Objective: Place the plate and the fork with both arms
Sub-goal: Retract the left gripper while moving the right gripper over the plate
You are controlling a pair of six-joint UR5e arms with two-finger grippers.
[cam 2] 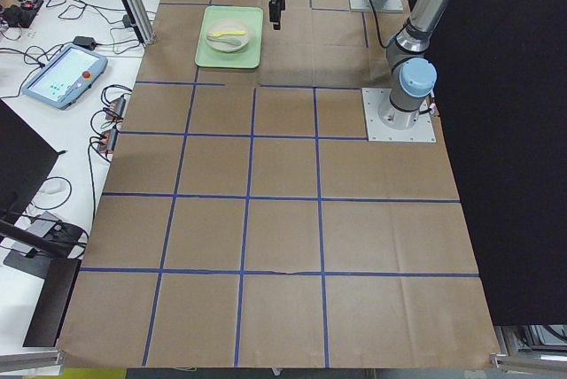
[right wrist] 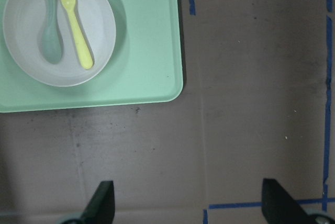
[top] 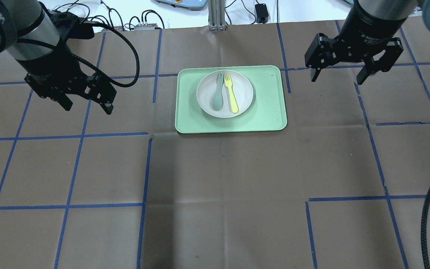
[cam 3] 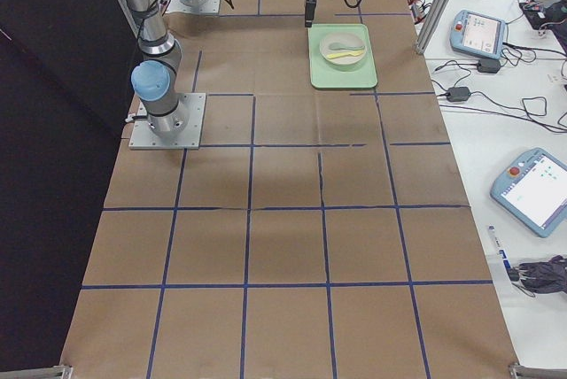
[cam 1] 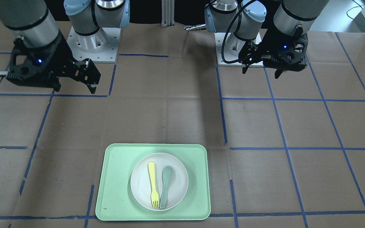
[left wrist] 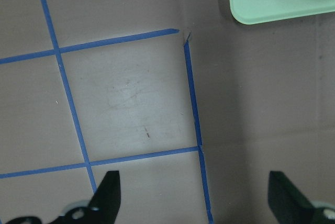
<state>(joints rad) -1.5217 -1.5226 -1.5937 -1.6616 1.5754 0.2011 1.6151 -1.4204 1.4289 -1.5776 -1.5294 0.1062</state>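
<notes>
Smooth matt plastic plate (top: 245, 94), fork (top: 231, 94) and tray (top: 269, 114); creased, matt brown paper (top: 222, 186) underneath

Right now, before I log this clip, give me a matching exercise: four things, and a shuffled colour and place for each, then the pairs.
1 fork
2 spoon
3 plate
4 tray

A mint green, on the table
B grey-green, on the plate
C off-white, on the tray
D pale yellow, on the plate

Pairs: 1-D, 2-B, 3-C, 4-A.
</notes>
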